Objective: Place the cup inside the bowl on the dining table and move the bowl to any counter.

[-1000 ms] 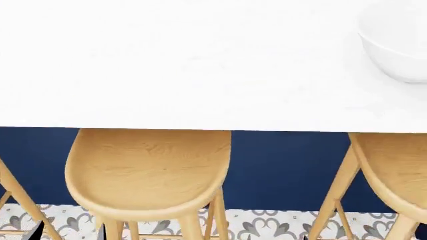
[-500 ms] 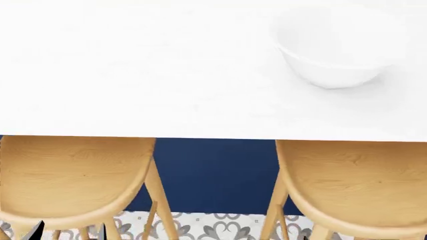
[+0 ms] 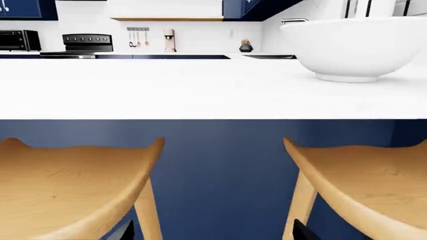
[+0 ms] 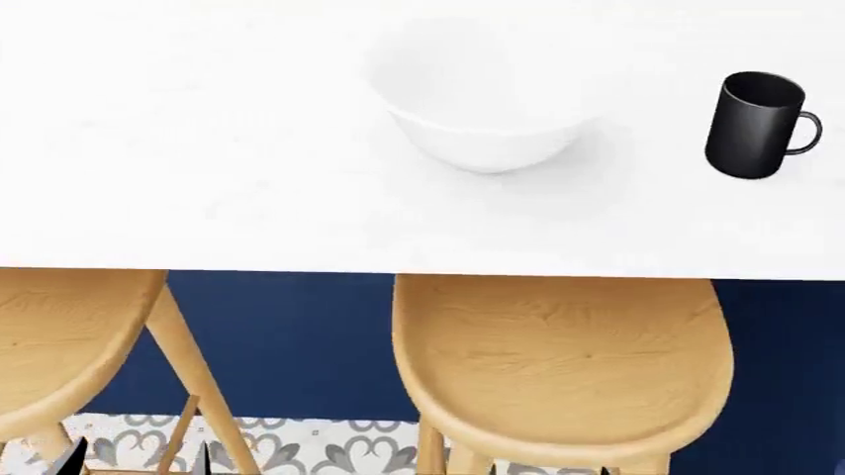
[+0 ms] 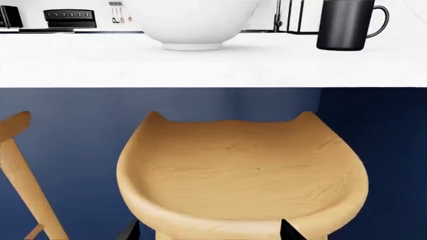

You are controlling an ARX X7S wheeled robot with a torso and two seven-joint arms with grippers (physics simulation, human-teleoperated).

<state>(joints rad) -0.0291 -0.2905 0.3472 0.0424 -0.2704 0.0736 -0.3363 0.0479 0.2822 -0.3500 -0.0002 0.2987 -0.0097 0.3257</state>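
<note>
No readable writing anywhere for us — the cup [image 4: 757, 126] carries no logo, the bowl [image 4: 478, 114] no mark, and the appliances on the far counter [image 3: 133, 54] are too small to show any lettering. So, the looks: we have a tall matte black cup with a small loop handle sticking out to its right, standing upright on the dining table [image 4: 198, 168]. The bowl is wide, round and glossy white, smooth-sided, sitting on a low foot that shows clearly from the right wrist camera. It nearly melts into the plain white tabletop from the head camera. The two stand apart, bowl near the middle of the table, cup well to its right, the bowl with nothing in it that we can see. Below the table edge runs the navy blue base [image 4: 304, 336], and tucked against it are pale wooden stools — one stool [image 4: 561, 366] directly below the bowl and cup, another stool [image 4: 66, 346] at the left. Patterned floor tiles [image 4: 330, 445] peek out beneath. Far back, the left wrist camera picks up a black stove [image 3: 87, 42] and hanging utensils [image 3: 138, 36] against white tile. As for the claws, both left and right show their fingertips set well apart in the wrist views, so they look open.
</note>
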